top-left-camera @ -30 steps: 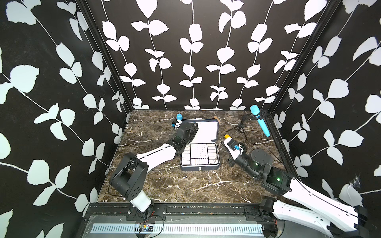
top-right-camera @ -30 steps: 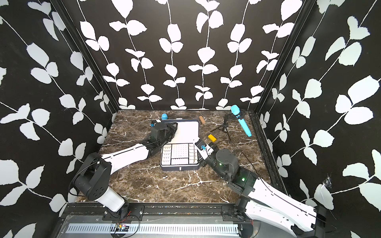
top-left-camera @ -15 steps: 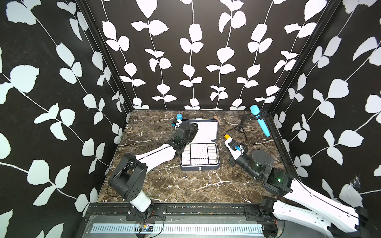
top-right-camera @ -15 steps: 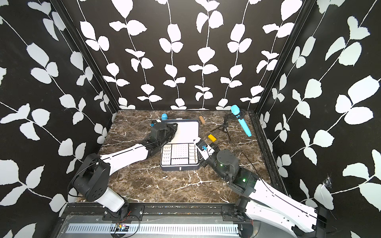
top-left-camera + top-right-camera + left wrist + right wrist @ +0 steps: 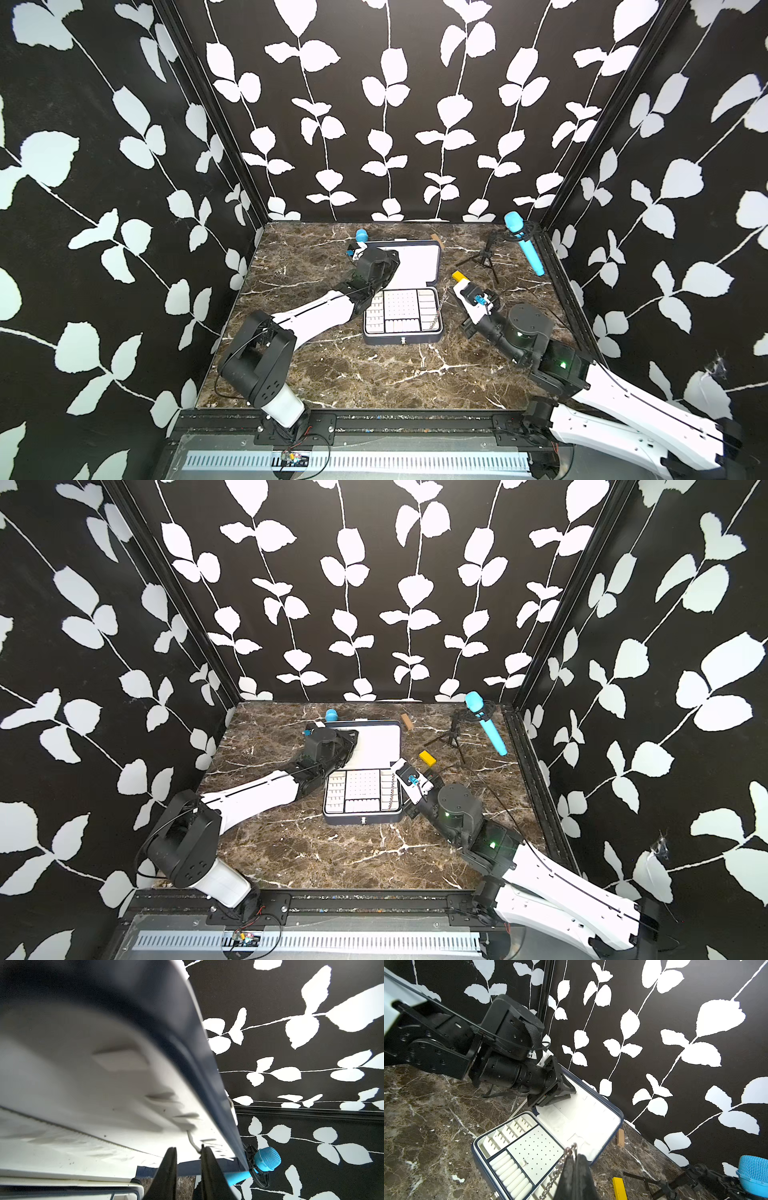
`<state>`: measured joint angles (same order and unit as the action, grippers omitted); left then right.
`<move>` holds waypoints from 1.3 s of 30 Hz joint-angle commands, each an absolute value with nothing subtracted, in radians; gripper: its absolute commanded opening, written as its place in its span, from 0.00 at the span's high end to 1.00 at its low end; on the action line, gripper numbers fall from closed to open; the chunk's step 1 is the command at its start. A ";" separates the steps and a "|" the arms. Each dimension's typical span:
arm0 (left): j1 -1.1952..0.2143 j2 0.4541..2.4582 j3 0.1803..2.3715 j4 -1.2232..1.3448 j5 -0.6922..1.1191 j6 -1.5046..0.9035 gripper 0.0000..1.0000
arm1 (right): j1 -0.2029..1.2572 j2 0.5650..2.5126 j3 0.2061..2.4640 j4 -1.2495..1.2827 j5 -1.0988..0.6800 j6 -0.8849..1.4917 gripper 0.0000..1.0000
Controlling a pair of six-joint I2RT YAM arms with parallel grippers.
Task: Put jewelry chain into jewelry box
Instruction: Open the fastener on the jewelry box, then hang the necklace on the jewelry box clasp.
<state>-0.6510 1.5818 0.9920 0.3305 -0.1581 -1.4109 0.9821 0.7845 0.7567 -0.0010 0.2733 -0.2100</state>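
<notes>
**1. Jewelry box** (image 5: pixel 390 338). Dark navy hinged case with a front clasp. It stood open on the marble bench (image 5: pixel 374 374), between the two sets of fingers. The lid (image 5: pixel 419 266) was raised and leaned back, showing its white lining. A white compartmented tray (image 5: pixel 401 303) sat in the base.

**2. Jewelry chain** (image 5: pixel 556 1172). Silvery links. The top end was pinched at the tips of the right fingers. The rest hung down over the tray's narrow compartments on the side nearest those fingers. Whether the lower end rested in the tray could not be told.

**3. Right fingers** (image 5: pixel 574 1158). Clenched on the chain and held above the box rim.

**4. Left fingers** (image 5: pixel 566 1091). Set at the lid's side edge against the white lining, with a narrow gap between them. Whether they pinched the lid could not be told.

**5. Yellow block** (image 5: pixel 458 275). Lay on the bench just beyond the right fingers, apart from the box.

**6. Blue microphone** (image 5: pixel 523 241). Sat tilted on a black tripod (image 5: pixel 482 259), well beyond the right fingers.

**7. Wooden block** (image 5: pixel 406 721). Small, on the bench behind the lid, on the right fingers' side.
</notes>
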 commanded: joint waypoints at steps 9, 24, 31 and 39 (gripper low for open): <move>-0.659 1.563 0.944 0.204 -0.178 -1.391 0.79 | 0.985 0.766 0.748 0.047 0.284 -0.203 1.00; -0.656 1.377 0.982 0.092 -0.129 -1.190 0.44 | 0.985 0.748 0.805 -0.019 0.274 -0.225 1.00; -0.654 1.200 1.055 -0.010 0.153 -0.549 0.37 | 0.986 0.795 0.999 -0.354 0.114 -0.317 1.00; -0.659 1.020 0.990 -0.075 0.502 -0.113 0.36 | 0.985 0.881 1.239 -0.759 0.013 -0.447 1.00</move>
<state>-0.6552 1.0901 1.0508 -0.0612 0.3309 -0.3481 0.9821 0.8692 1.1755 -0.5907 0.0708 -0.3866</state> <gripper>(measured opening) 0.643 0.045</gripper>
